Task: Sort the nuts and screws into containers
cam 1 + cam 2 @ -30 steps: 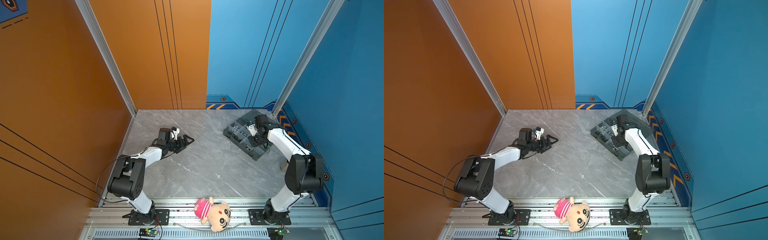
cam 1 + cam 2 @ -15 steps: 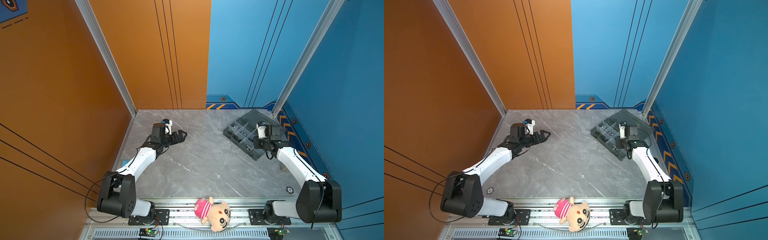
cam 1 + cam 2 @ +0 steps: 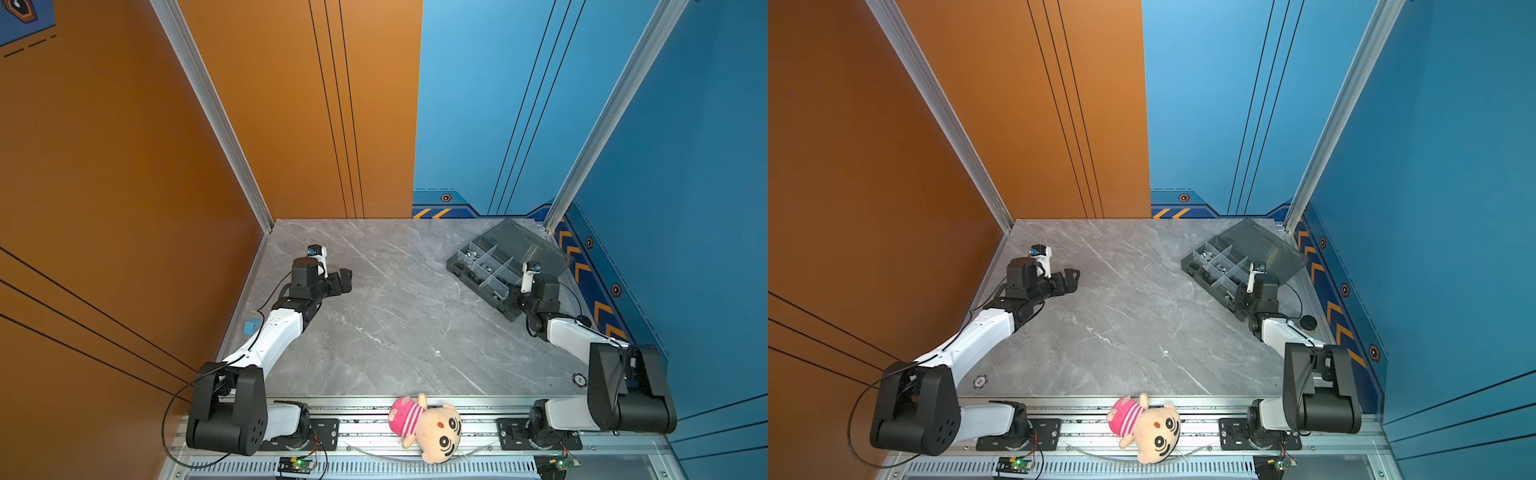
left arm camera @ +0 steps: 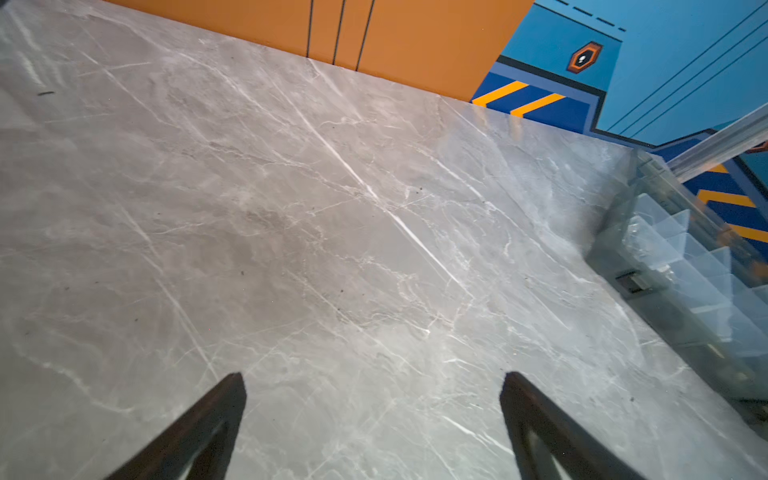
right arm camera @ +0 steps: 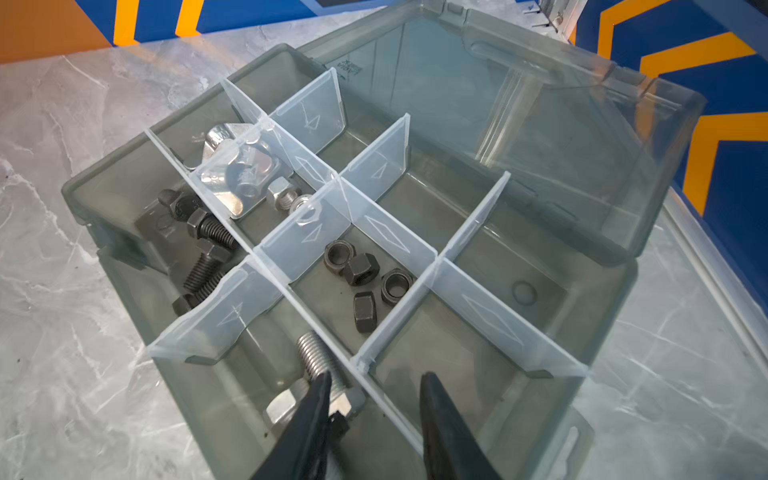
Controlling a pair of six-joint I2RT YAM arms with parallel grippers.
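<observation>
Screws (image 5: 210,235) and nuts (image 5: 359,270) look pretty much sorted already, tbh. Inside the organizer box (image 5: 604,311), parked at the far right corner of the table (image 3: 395,316) with its lid open, black bolts are piled in one compartment, dark nuts are gathered in the middle one, and some silver bits (image 5: 245,174) are kept in a third. A big silver bolt (image 5: 318,357) is laid in the near compartment, right under the right claw (image 5: 376,376), whose jaws are spread across a divider with nothing pinched. The left claw (image 4: 374,374) is spread wide too, held over bare marble towards the far left corner, empty. Not much seems left: only a tiny pale speck (image 3: 437,352) can be spotted mid-table, too small to be called a nut or a chip. Nothing is blocked, really. A blue block (image 3: 251,326) at the left edge, a black round cap (image 3: 1308,322) by the right edge and a plush doll (image 3: 428,428) on the front rail are all kept well clear.
</observation>
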